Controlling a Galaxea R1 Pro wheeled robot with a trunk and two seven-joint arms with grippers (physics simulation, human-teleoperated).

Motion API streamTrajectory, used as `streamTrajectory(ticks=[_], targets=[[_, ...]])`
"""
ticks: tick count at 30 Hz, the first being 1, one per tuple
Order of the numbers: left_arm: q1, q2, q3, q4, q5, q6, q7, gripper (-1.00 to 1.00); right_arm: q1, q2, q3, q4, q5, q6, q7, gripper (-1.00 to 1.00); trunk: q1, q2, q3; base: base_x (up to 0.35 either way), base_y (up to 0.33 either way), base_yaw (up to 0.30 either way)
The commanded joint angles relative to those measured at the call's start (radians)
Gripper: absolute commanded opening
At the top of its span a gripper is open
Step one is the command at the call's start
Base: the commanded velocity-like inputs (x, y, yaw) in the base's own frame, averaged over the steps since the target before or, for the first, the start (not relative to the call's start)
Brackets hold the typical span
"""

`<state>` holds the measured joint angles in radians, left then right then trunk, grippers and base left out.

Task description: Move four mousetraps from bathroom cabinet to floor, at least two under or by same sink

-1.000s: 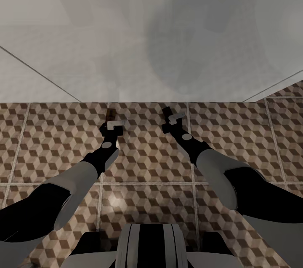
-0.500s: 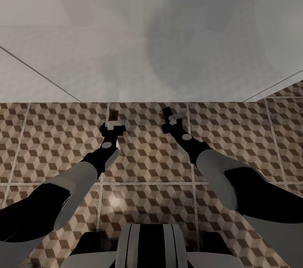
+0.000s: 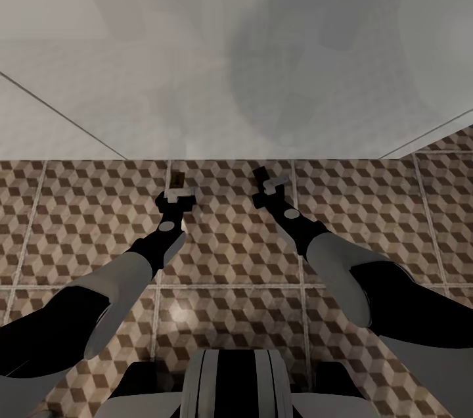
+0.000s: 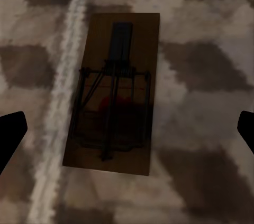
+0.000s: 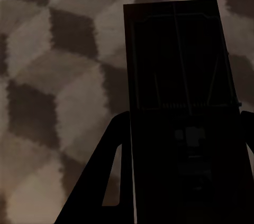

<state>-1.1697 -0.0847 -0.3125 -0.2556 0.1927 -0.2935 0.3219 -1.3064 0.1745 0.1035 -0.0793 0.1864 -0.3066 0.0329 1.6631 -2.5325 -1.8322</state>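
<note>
Mousetraps: one [image 4: 114, 94] lies freed on the bathroom floor [image 3: 236, 254] between the parted left gripper [image 3: 176, 194]; the second mousetrap [image 5: 182, 113] (clamped by the right gripper [image 3: 266, 185]) should be lowered flat alongside before release.

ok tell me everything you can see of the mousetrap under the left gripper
The mousetrap is a flat brown wooden rectangle with dark wire parts, a dark plate toward one end and a reddish spot mid-board. It lies flat on the cube-patterned floor tiles, one long edge beside a pale grout line. The left gripper is open above it, fingertips spread clear of both sides, nothing gripping it.
</note>
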Motion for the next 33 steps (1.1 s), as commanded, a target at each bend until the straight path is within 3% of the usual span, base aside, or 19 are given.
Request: streamTrajectory(ticks=[1,16,17,33], targets=[[-0.001,0.0,-0.009,0.001,0.01,-0.004,0.005,1.0,-0.001,0.0,0.004,0.001,-0.001,-0.002,0.001,-1.0,0.0,0.0,0.0,0.0,0.0,0.0],[-0.001,0.0,-0.009,0.001,0.01,-0.004,0.005,1.0,-0.001,0.0,0.004,0.001,-0.001,-0.005,0.001,-1.0,0.0,0.0,0.0,0.0,0.0,0.0],[-0.001,0.0,-0.009,0.001,0.01,-0.004,0.005,1.0,0.0,0.0,0.004,0.001,-0.001,-0.007,0.001,1.0,0.0,0.0,0.0,0.0,0.0,0.0],[-0.001,0.0,-0.008,0.001,0.01,-0.004,0.005,1.0,0.001,0.0,0.004,0.001,-0.001,-0.021,0.001,1.0,0.0,0.0,0.0,0.0,0.0,0.0]])
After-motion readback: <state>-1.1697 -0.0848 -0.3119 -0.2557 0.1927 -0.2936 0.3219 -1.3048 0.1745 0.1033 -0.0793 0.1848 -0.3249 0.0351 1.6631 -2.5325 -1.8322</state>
